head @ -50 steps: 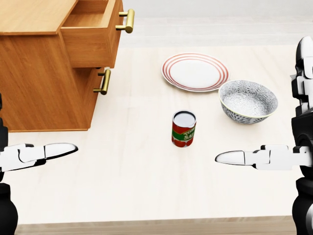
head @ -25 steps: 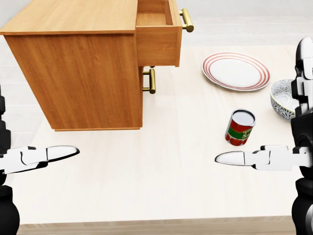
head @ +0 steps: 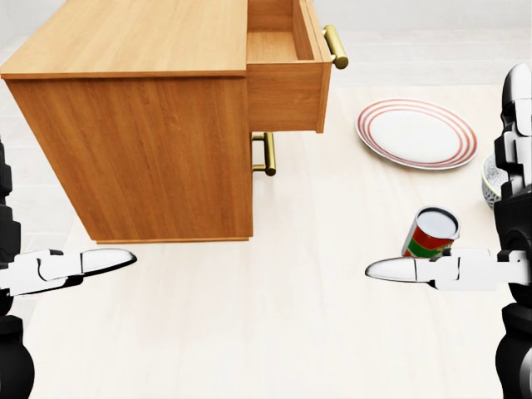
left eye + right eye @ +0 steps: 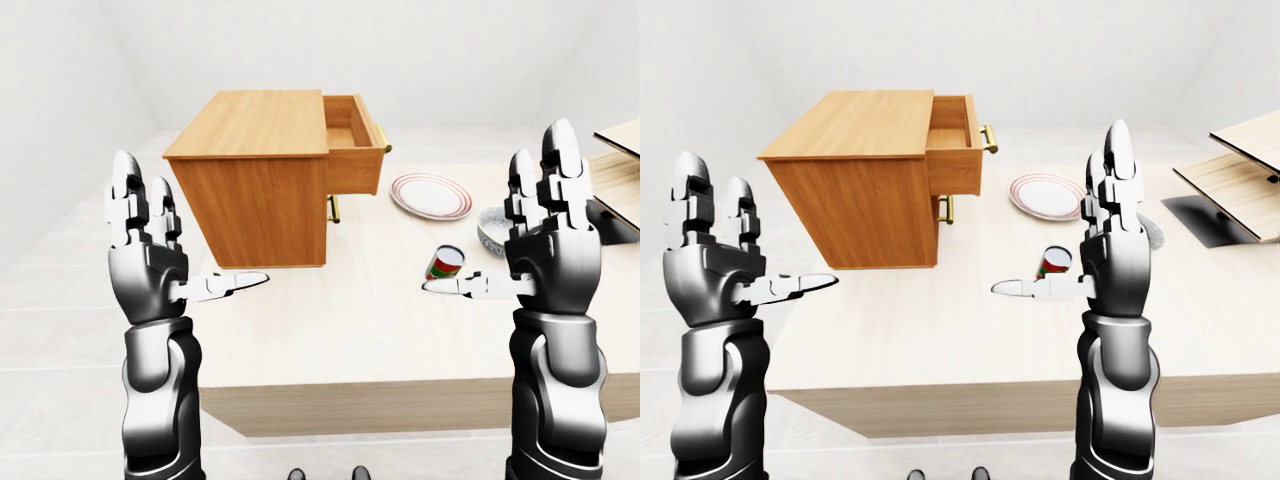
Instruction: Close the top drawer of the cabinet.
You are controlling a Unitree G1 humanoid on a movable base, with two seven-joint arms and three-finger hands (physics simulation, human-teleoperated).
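Head view: top drawer stands pulled out at upper centre of the cabinet, left hand and right hand both spread, empty, well apart from it; risk: right arm sweeping the can over.

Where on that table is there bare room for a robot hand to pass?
The widest bare stretch runs along the table's bottom edge in the head view, between the cabinet and the can. A narrower lane lies between the open top drawer and the plate. The right side is crowded.
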